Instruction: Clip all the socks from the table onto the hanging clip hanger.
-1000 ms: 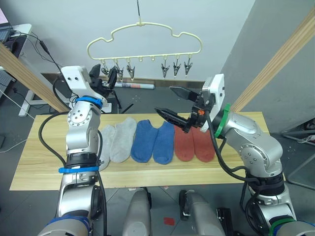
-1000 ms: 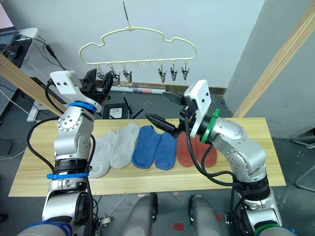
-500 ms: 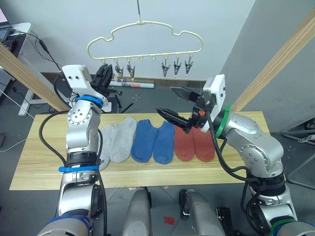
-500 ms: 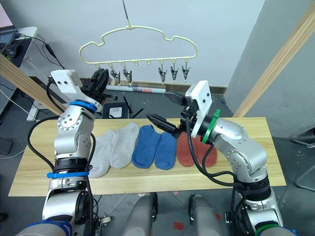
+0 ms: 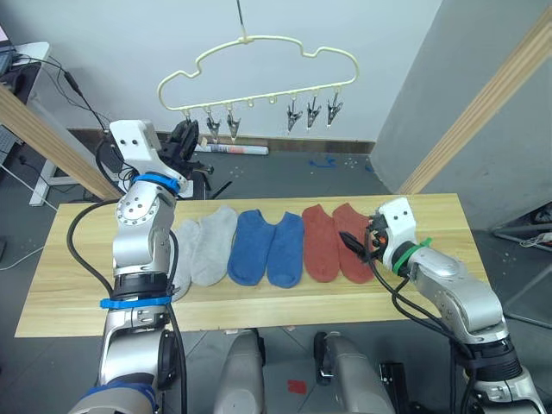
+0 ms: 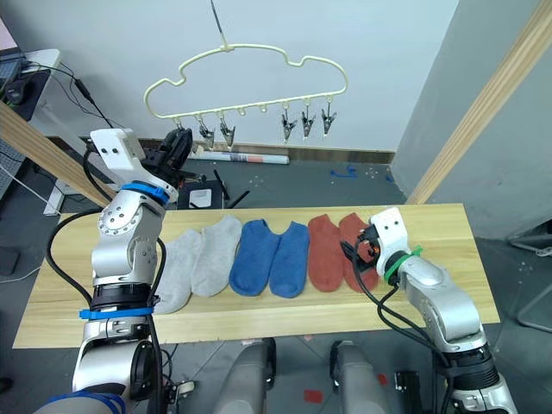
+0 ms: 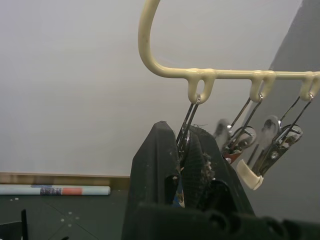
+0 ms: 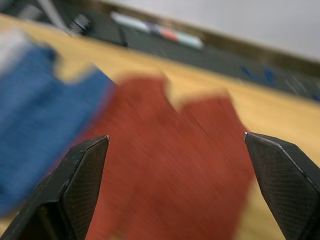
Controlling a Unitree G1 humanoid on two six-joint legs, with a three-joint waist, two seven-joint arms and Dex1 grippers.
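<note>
The left gripper (image 5: pixel 184 136) is raised at about ten o'clock in the head views, its black fingers (image 7: pixel 160 165) pinched together on the end clip (image 7: pixel 186 125) of the clip hanger (image 5: pixel 259 73). That hanger is thin pale-yellow wire bent into a cloud outline, hung by a metal hook, its straight bar running left to right; six small metal clips dangle from it, three toward the left and three toward the right.

Below, six socks lie flat in a row on the table (image 5: pixel 69 285), a long plank top of light wood with visible grain, its length running left to right. All are soft knit ankle socks with their long axes pointing from six to twelve o'clock, openings at the far side: two light grey socks (image 5: pixel 200 250), two blue socks (image 5: pixel 266 248), two rust-red socks (image 5: pixel 335 243).

At about four o'clock the right gripper (image 6: pixel 358 259) hangs low just over the red pair, its textured black fingertips (image 8: pixel 80 185) spread wide and holding nothing.
</note>
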